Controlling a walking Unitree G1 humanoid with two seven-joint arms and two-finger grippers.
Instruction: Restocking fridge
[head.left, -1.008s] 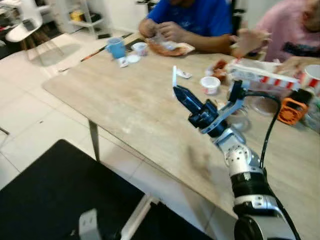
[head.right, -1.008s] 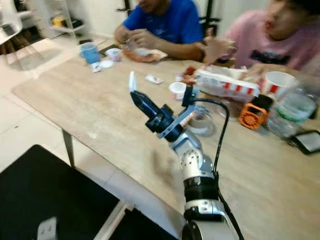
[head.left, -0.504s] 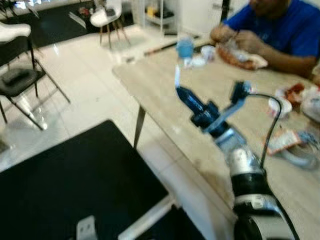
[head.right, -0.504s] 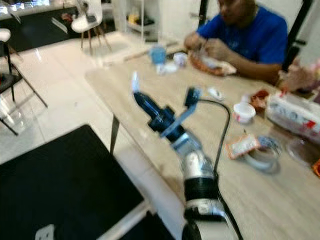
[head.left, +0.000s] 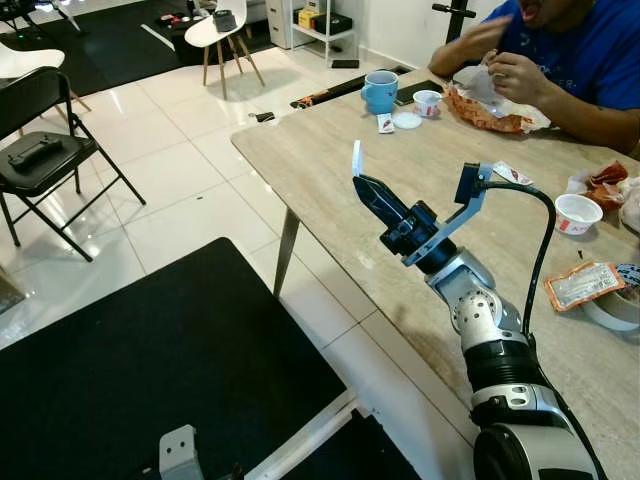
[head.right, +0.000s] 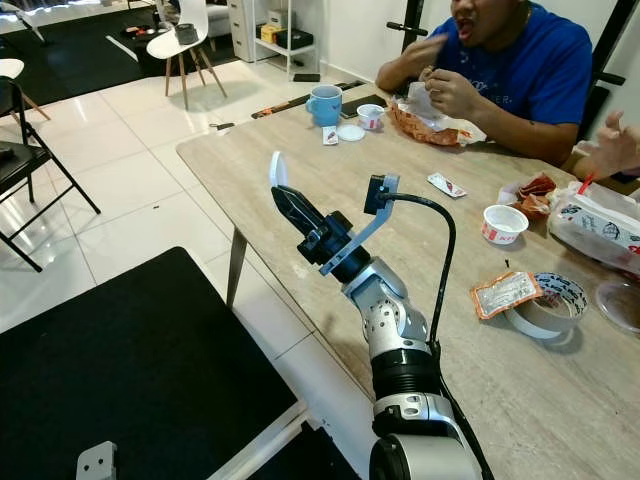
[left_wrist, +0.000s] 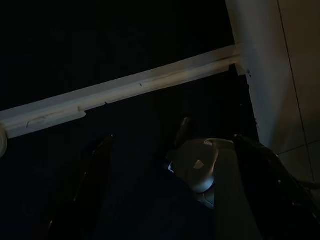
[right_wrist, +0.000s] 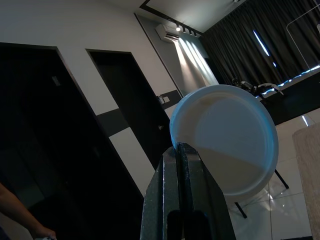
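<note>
My right gripper is raised over the near edge of the wooden table. It is shut on the rim of a small white round disc, like a lid or little plate. From the head the disc shows edge-on as a thin white sliver standing up from the fingertips. In the dark left wrist view my left gripper hangs low over the black mat, its two fingers spread apart with nothing between them.
People sit eating at the table's far side. On the table are a blue mug, a small sauce cup, a snack packet and a tape roll. A black mat covers the near floor. A black folding chair stands left.
The camera has swung left and sharpened, bringing the floor, mat and chairs into view. My right arm keeps the same raised pose, still pinching the white disc.
</note>
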